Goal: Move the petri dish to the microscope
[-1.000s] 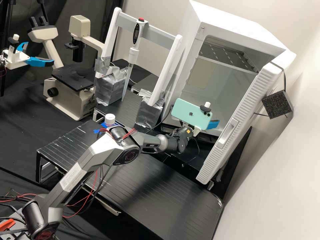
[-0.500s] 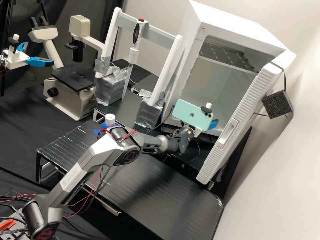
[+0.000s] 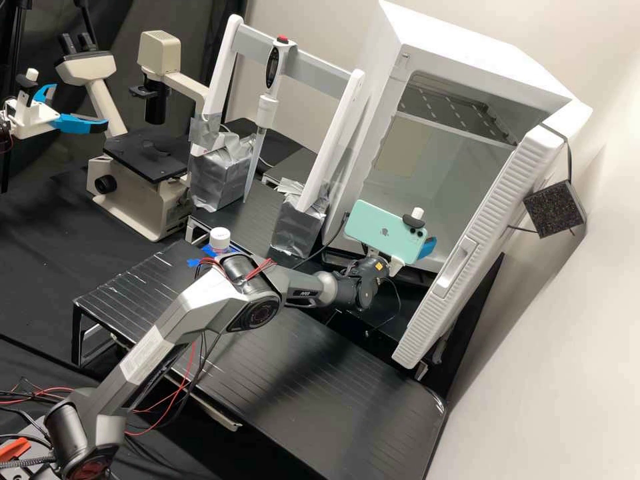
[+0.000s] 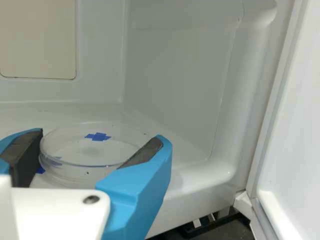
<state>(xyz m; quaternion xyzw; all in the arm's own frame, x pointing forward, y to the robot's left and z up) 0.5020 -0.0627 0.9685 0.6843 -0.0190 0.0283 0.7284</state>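
The petri dish (image 4: 90, 159) is showing clear, smooth, glossy plastic; the end effector (image 3: 427, 248) is showing smooth, satin-looking blue plastic fingers (image 4: 142, 182) with matt, dark pads (image 4: 145, 154); a screw (image 4: 91, 199) is looking like dull metal; the incubator wall (image 4: 180, 85) is looking like smooth, glossy white plastic, its door (image 3: 490, 220) ribbed outside; the tabletop (image 3: 320, 393) is wearing a glossy, creased black covering; silver wrapping (image 3: 220, 177) is looking shiny, crumpled; the microscope stage (image 3: 150, 157) is looking smooth, matt; the black block (image 3: 555, 209) is looking rough, speckled
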